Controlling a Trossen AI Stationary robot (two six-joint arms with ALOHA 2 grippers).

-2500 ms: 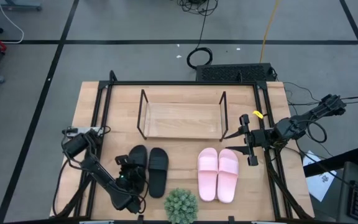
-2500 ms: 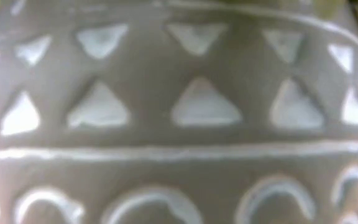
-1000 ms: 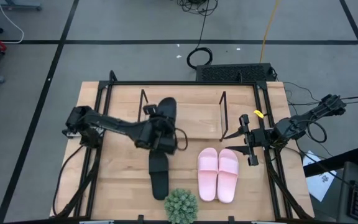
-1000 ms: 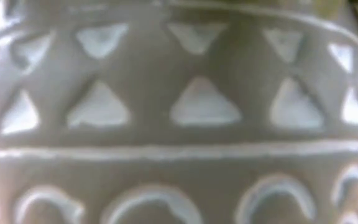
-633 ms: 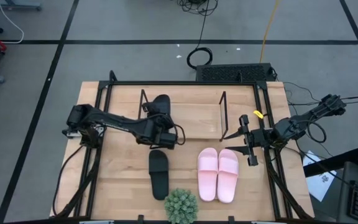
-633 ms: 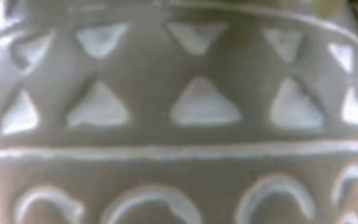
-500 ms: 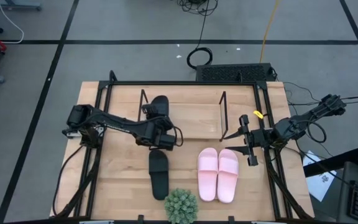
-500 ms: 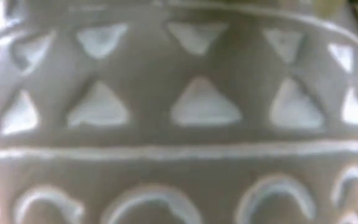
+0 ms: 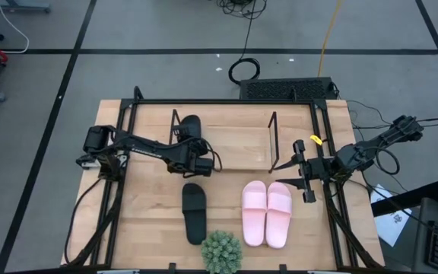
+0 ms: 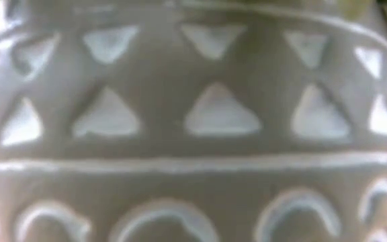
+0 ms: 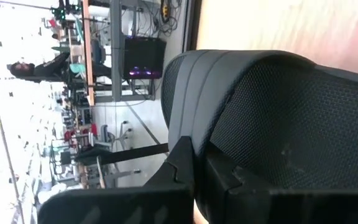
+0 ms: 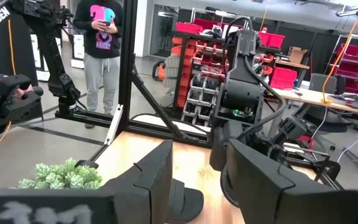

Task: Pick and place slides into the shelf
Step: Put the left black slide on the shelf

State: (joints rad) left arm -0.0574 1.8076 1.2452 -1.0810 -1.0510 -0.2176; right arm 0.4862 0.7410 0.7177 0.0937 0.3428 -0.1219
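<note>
In the high view my left gripper (image 9: 196,157) is shut on a black slide (image 9: 191,128), which lies over the left end of the shelf (image 9: 234,144), just inside its left wire frame (image 9: 176,131). Its mesh-textured black surface (image 11: 278,124) fills the right part of the left wrist view. The second black slide (image 9: 195,213) lies flat on the table in front of the shelf. The pink pair (image 9: 267,213) lies side by side to its right. My right gripper (image 9: 295,171) waits open at the table's right side, level with the shelf's right end, touching nothing. My left gripper holds the black slide by its near end (image 9: 194,144), coming level from the table's near-left side, with the slide pointing away toward the far edge. A dark finger (image 11: 179,165) lies against the slide's edge. Whether the slide rests on the shelf board cannot be told.
A small potted plant (image 9: 220,251) stands at the near edge between the slides; its patterned pot (image 10: 193,121) fills the low view. Black rails (image 9: 124,152) run along the table's sides. A person (image 12: 101,43) stands beyond the table. Bare shelf board lies right of the held slide.
My left gripper has carried the black slide toward the table's far edge and slightly right, from beside the other black slide to over the shelf's left end. The slide has turned from slightly slanted to nearly straight along the shelf's depth. The right arm has kept still.
</note>
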